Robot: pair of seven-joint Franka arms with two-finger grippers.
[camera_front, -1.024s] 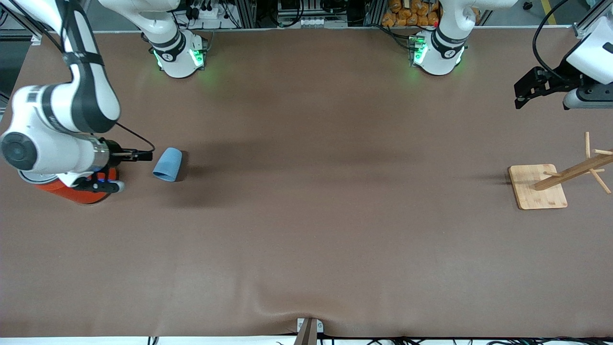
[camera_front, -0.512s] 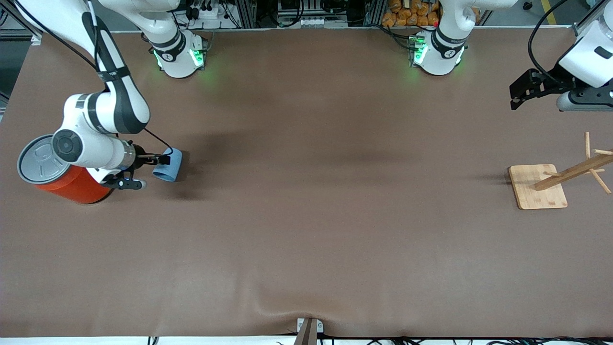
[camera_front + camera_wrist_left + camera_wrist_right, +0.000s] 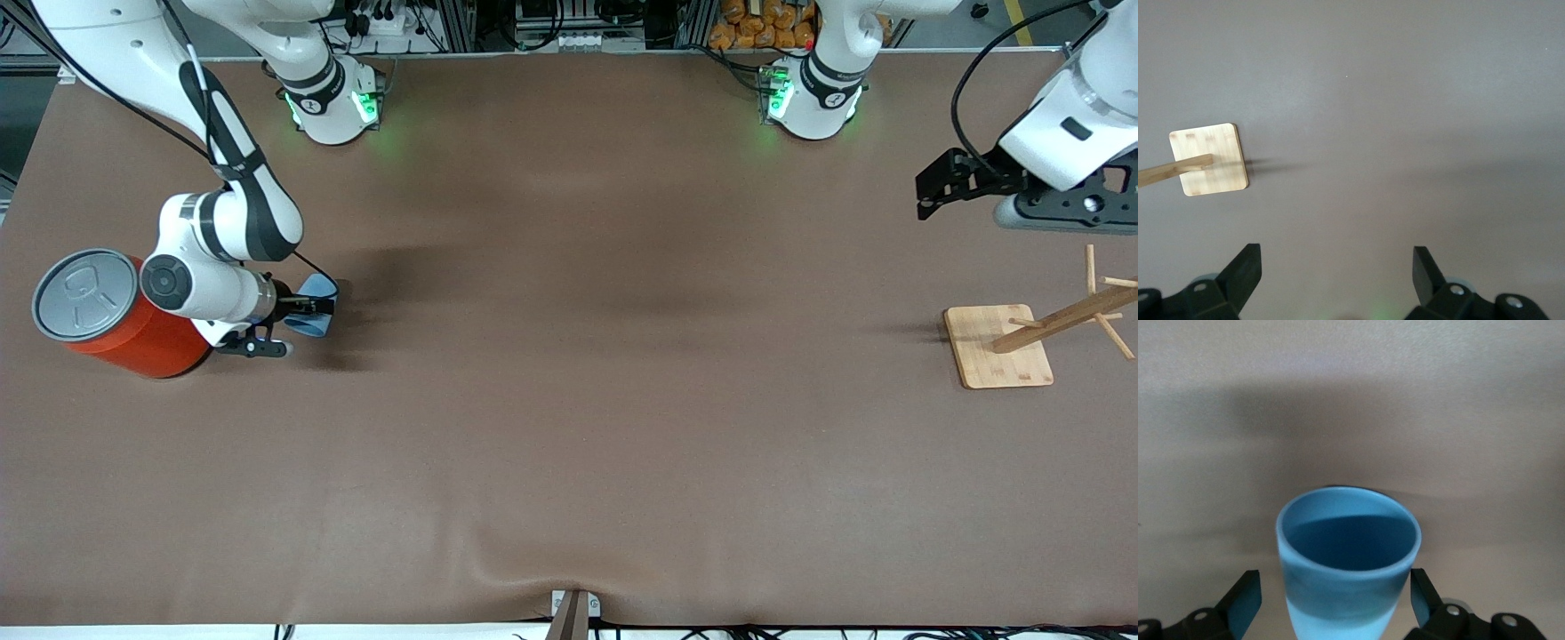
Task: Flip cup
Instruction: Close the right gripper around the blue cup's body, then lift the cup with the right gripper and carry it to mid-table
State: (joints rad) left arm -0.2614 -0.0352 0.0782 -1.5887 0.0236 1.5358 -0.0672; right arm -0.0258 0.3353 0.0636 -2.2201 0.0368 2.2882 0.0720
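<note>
The light blue cup (image 3: 316,325) lies on its side on the brown table next to the orange-red can (image 3: 116,324), toward the right arm's end. My right gripper (image 3: 302,309) is down at the cup, open, with a finger on each side of it. In the right wrist view the cup (image 3: 1348,573) sits between the fingers (image 3: 1245,597) with a gap on each side, its mouth facing toward the wrist. My left gripper (image 3: 925,197) is open and empty, up over the table at the left arm's end; its own view (image 3: 1335,267) shows bare table under it.
A wooden peg rack on a square bamboo base (image 3: 996,347) stands at the left arm's end, under the left gripper's side; it also shows in the left wrist view (image 3: 1208,159). The tall can with its grey pull-tab lid (image 3: 84,293) stands close beside the right wrist.
My right arm has swung away from over the can toward the cup, and its open fingers now straddle the cup. My left arm has drifted toward the table's middle.
</note>
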